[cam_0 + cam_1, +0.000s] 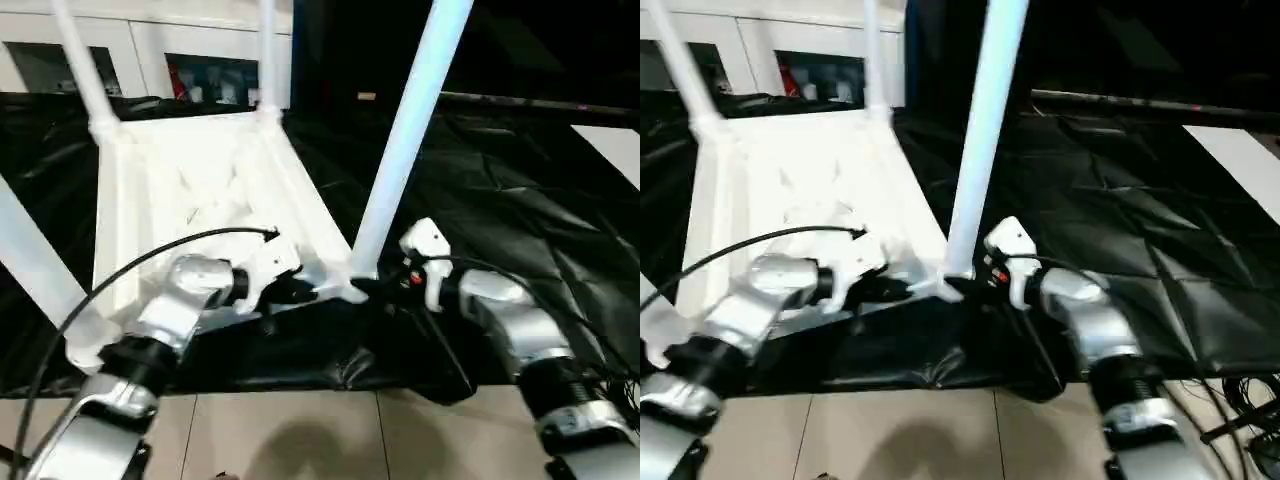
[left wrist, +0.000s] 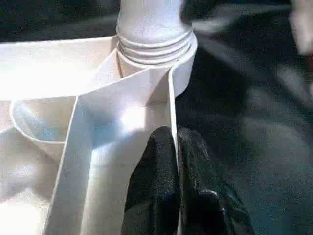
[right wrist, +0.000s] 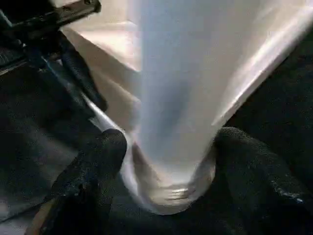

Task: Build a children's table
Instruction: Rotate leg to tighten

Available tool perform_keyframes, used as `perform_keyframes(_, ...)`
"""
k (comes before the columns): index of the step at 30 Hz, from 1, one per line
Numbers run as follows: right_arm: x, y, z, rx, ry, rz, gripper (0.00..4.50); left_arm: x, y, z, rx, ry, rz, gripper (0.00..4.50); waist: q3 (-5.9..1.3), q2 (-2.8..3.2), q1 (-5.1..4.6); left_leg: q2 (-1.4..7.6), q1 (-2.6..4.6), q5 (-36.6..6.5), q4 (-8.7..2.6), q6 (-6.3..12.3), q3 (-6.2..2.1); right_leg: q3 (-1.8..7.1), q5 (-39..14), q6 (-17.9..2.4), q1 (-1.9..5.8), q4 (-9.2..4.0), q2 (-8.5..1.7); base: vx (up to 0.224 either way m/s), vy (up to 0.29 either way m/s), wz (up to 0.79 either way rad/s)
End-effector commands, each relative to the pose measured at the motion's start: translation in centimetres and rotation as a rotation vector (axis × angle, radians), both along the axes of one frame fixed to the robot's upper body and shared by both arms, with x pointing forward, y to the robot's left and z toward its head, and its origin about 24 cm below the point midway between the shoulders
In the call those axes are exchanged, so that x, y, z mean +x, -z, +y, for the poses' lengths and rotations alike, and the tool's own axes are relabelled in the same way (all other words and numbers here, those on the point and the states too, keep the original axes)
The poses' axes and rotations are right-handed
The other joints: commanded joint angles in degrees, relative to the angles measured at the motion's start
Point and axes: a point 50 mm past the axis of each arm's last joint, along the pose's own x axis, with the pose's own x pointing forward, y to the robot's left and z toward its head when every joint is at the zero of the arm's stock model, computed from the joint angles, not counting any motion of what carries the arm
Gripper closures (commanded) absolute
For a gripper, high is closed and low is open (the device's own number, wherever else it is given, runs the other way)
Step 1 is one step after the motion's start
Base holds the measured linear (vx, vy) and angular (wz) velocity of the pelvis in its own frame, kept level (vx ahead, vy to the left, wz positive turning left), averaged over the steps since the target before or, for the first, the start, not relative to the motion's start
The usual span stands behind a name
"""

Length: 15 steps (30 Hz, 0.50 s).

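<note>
Left gripper (image 2: 173, 171): two black fingers pinched together on a thin white wall of the children's table (image 1: 200, 200), at the near edge beside a corner socket.

Right gripper (image 3: 166, 161): black fingers (image 3: 93, 166) spread to either side of the base of the near right leg (image 1: 405, 140), just where the leg enters its socket; whether the pads press the leg cannot be told.

Children's table: all-white plastic, upside down on the large table draped in black cloth (image 1: 520, 230), ribbed underside facing up. Long tubular legs stand upward from the round corner sockets. The near right leg shows screw rings at its foot.

White cabinet (image 1: 150, 50): behind, with glass doors.
</note>
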Motion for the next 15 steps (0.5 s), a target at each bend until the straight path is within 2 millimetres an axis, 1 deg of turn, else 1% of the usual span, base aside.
perform_keyframes(1, 0.05, -0.30, -0.14, -0.010, -0.005, -0.002, 1.24, -1.22, 0.24, -1.40, -0.041, 0.125, 0.069, 4.50, -3.08, 0.21, -0.30, 1.22, 0.48, -12.7, -3.37, 2.35, 0.22, 1.85, -7.0, -12.7, 2.47, -3.50, -2.20, 0.000, 0.000, 0.00)
perform_keyframes(2, 0.05, -0.30, -0.14, -0.010, -0.005, -0.002, 1.24, -1.22, 0.24, -1.40, -0.041, 0.125, 0.069, 4.50, -3.14, 0.29, -0.14, 1.25, 0.60, -12.4, -3.38, 2.31, 0.21, 1.82, -6.6, -12.9, 2.51, -3.48, -2.25, 0.000, 0.000, 0.00)
perform_keyframes(3, -0.12, -0.16, 0.02, -0.022, -0.027, 0.000, 1.24, -1.60, 0.15, -1.22, -0.035, 0.146, 0.084, 4.50, -3.21, 0.34, -0.11, 1.35, 0.76, -11.7, -3.25, 2.27, 0.27, 1.86, -5.0, -13.3, 2.46, -3.23, -2.24, 0.000, 0.000, 0.00)
perform_keyframes(4, -0.19, -0.07, 0.17, -0.023, -0.037, 0.000, 1.24, -1.75, 0.15, -1.07, -0.030, 0.151, 0.089, 4.50, -3.11, 0.25, -0.03, 1.26, 0.70, -11.4, -3.26, 2.43, 0.35, 1.85, -4.6, -13.4, 2.48, -3.22, -2.17, 0.000, 0.000, 0.00)
perform_keyframes(6, -0.24, -0.06, 0.34, -0.013, -0.047, 0.004, 1.51, -1.78, 0.16, -0.95, -0.027, 0.149, 0.087, 4.50, -3.10, 0.22, -0.04, 1.20, 0.70, -11.9, -3.26, 2.37, 0.37, 1.88, -5.4, -13.2, 2.53, -3.32, -2.23, 0.000, 0.000, 0.00)
perform_keyframes(10, -0.46, 0.05, 0.56, -0.011, -0.075, 0.012, 1.70, -1.85, 0.08, -0.86, -0.028, 0.144, 0.087, 4.50, -3.02, 0.15, -0.04, 1.24, 0.74, -13.1, -3.36, 1.54, 0.30, 1.92, -7.6, -12.5, 2.56, -3.51, -2.32, 0.000, 0.000, 0.00)
perform_keyframes(12, -0.57, 0.17, 0.61, -0.013, -0.085, 0.016, 1.95, -1.81, 0.04, -0.85, -0.028, 0.140, 0.087, 4.50, -3.04, 0.13, -0.03, 1.21, 0.76, -12.7, -3.33, 1.52, 0.32, 1.93, -7.3, -12.5, 2.55, -3.47, -2.30, 0.000, 0.000, 0.00)
perform_keyframes(15, -0.63, 0.26, 0.65, -0.015, -0.091, 0.018, 2.05, -1.79, -0.01, -0.79, -0.026, 0.135, 0.087, 4.50, -3.08, 0.07, -0.04, 1.16, 0.68, -11.9, -3.24, 1.77, 0.34, 1.93, -6.2, -12.6, 2.63, -3.35, -2.27, 0.000, 0.000, 0.00)
